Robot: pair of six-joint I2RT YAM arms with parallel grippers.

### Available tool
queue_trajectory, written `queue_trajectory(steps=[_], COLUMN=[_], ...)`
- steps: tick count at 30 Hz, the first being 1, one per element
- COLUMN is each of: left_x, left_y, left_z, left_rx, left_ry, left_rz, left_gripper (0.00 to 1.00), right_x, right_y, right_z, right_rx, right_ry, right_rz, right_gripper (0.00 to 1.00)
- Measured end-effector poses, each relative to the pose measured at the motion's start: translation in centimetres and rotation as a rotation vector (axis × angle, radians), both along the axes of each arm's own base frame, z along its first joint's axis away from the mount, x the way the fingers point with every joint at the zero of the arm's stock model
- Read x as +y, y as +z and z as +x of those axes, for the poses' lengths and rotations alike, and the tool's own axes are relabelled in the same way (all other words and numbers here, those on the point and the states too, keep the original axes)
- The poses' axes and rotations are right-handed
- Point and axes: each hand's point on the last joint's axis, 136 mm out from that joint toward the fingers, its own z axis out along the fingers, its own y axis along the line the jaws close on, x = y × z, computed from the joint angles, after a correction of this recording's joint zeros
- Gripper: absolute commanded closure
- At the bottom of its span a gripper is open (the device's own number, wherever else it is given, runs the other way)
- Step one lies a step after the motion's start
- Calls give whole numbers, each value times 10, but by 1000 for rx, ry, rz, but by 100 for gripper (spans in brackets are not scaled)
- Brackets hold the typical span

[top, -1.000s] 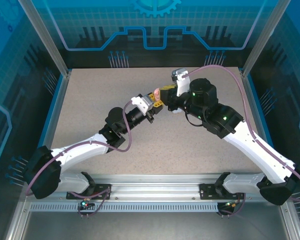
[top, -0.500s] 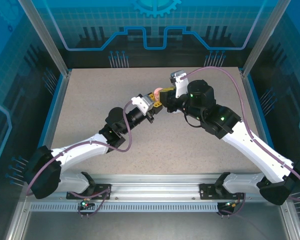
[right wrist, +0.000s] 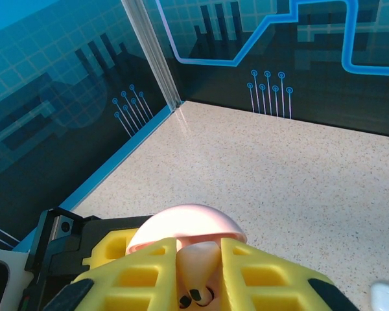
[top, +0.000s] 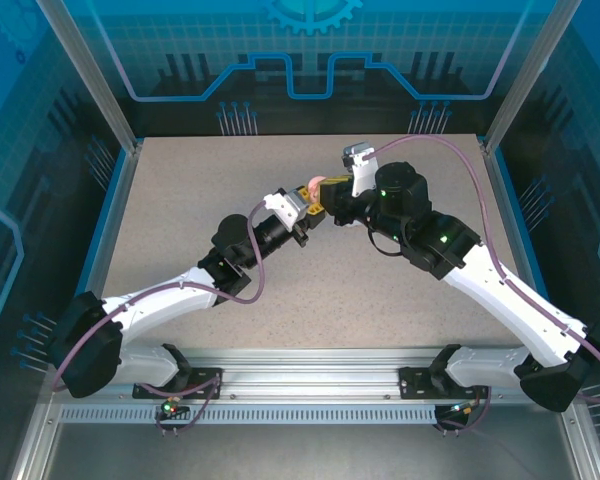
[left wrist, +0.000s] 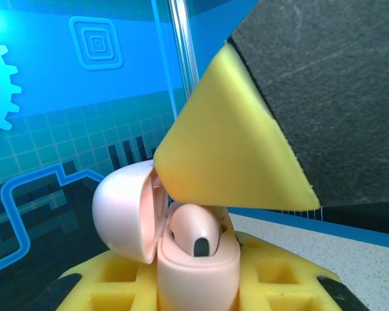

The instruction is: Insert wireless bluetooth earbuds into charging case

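Observation:
My left gripper (top: 313, 212) is shut on the pink round charging case (left wrist: 196, 280), holding it upright above the table's far middle. Its lid (left wrist: 120, 217) hangs open to the left. A pinkish earbud (left wrist: 192, 232) sits in the case's mouth, right under a yellow finger (left wrist: 227, 149) of my right gripper (top: 327, 196). In the right wrist view my right gripper (right wrist: 198, 260) is part open around a pinkish earbud (right wrist: 198, 265), its dark contacts facing the camera, with the pink lid (right wrist: 185, 223) just beyond the tips. Whether both views show one earbud I cannot tell.
The speckled table (top: 230, 180) stretches to blue-edged glass walls (top: 115, 190) on the left, back and right. A white rounded thing (right wrist: 387, 297) peeks in at the right wrist view's lower right corner. Both arms meet over the table's far middle.
My right arm has barely moved, its gripper staying by the open case. The left arm and the case have held still.

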Motion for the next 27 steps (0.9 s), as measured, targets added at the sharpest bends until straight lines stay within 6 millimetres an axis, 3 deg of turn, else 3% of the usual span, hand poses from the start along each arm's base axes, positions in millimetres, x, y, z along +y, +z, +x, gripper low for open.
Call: queue_trajectory(steps=[13, 15, 22, 27], left_x=[0, 0, 1, 1], left_y=[2, 2, 4, 5], left_z=[0, 0, -1, -1], left_rx=[-7, -7, -13, -14], left_ry=[0, 0, 0, 0], left_rz=[-6, -7, -12, -13], left_gripper=[100, 100, 100, 100], right_x=[-6, -6, -12, -39], right_y=[-1, -1, 9, 34], right_z=[5, 5, 6, -2], right_rx=[17, 20, 16, -23], right_ry=[-25, -27, -44, -82], right_rz=[14, 18, 40, 83], right_gripper=[68, 64, 37, 31])
